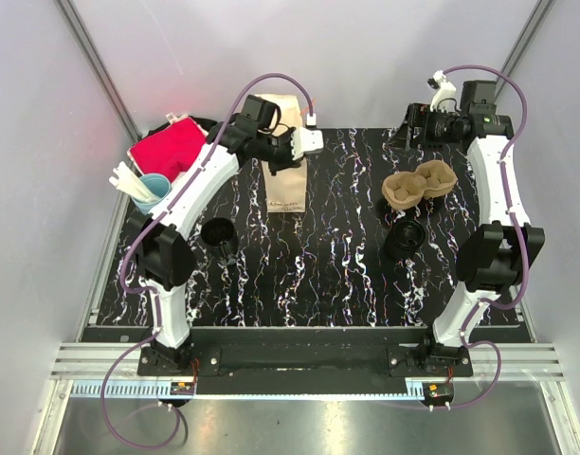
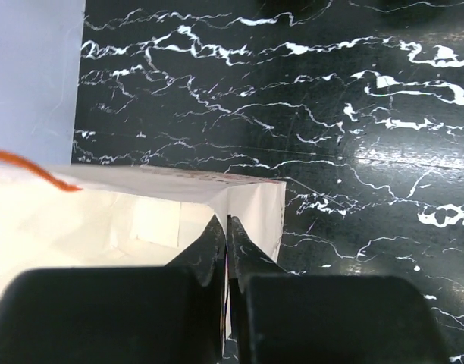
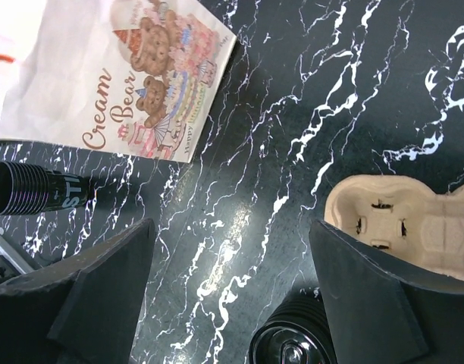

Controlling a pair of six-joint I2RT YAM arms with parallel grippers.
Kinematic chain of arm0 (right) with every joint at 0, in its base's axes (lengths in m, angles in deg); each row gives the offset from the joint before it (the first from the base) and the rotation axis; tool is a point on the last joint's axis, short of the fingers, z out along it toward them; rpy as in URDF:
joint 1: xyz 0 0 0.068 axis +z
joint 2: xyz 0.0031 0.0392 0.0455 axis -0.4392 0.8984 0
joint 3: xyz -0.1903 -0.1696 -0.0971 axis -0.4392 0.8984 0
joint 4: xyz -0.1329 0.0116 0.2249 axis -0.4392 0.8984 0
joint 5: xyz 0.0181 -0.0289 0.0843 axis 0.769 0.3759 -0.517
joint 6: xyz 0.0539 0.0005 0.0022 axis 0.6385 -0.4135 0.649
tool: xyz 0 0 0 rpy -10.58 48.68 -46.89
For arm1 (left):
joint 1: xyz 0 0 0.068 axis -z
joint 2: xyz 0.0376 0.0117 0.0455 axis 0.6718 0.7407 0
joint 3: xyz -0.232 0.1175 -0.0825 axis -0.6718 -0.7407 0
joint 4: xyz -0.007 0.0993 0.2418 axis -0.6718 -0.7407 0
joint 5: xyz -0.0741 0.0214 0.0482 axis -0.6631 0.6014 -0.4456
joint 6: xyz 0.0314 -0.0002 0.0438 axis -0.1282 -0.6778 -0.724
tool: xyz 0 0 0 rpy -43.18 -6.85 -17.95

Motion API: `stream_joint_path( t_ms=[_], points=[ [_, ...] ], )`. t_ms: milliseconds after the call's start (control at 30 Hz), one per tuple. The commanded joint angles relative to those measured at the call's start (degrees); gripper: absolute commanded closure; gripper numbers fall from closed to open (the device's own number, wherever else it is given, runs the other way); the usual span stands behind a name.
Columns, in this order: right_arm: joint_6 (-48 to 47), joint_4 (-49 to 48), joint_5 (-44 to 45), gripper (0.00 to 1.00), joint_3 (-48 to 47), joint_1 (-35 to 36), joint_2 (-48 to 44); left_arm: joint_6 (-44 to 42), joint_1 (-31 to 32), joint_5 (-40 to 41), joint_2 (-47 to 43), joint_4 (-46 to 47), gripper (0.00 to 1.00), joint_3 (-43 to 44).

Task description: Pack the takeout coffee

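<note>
A paper bag [image 1: 285,185] printed with "Cream Bear" stands at the back middle of the black marble table. My left gripper [image 1: 292,156] is shut on the bag's side wall near its open mouth. In the left wrist view, the fingertips [image 2: 227,227] pinch the white paper of the bag [image 2: 141,220]. The pulp cup carrier [image 1: 418,185] lies at the right, also visible as the carrier [image 3: 399,220]. One black coffee cup [image 1: 217,232] sits left of the bag, another black cup [image 1: 404,239] below the carrier. My right gripper [image 1: 410,131] hangs open and holds nothing, high above the table's back right.
A red cloth [image 1: 167,147] and a light blue cup of wooden stirrers [image 1: 148,190] sit at the far left edge. Grey walls enclose the table on three sides. The right wrist view shows the bag [image 3: 118,76], the left cup [image 3: 35,189] and the lidded cup [image 3: 293,345].
</note>
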Motion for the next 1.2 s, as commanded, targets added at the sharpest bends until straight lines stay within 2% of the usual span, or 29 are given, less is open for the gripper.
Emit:
stream_joint_path(
  t_ms=[0, 400, 567, 900, 1167],
  points=[
    [-1.0, 1.0, 1.4, 0.11, -3.1, -1.0, -0.7, -2.4, 2.2, -1.9, -3.9, -3.5, 1.0, 0.5],
    [-0.7, 2.0, 3.5, 0.11, -1.3, -2.2, -2.5, -5.4, 9.5, -1.0, -11.7, -10.1, 1.0, -5.8],
    [-0.3, 2.1, 5.6, 0.11, -0.4, -2.3, -3.7, -8.1, 11.8, 2.6, -15.4, -12.6, 1.0, -10.3],
    [-0.5, 2.0, 6.8, 0.11, 2.6, -2.5, -6.2, -11.8, 10.4, 15.7, -18.8, -8.0, 1.0, -17.3],
    [-1.8, 2.0, 11.4, 0.11, 4.4, -2.5, -7.1, -9.8, 8.1, 18.7, -19.7, -4.9, 0.89, -16.1]
  ],
)
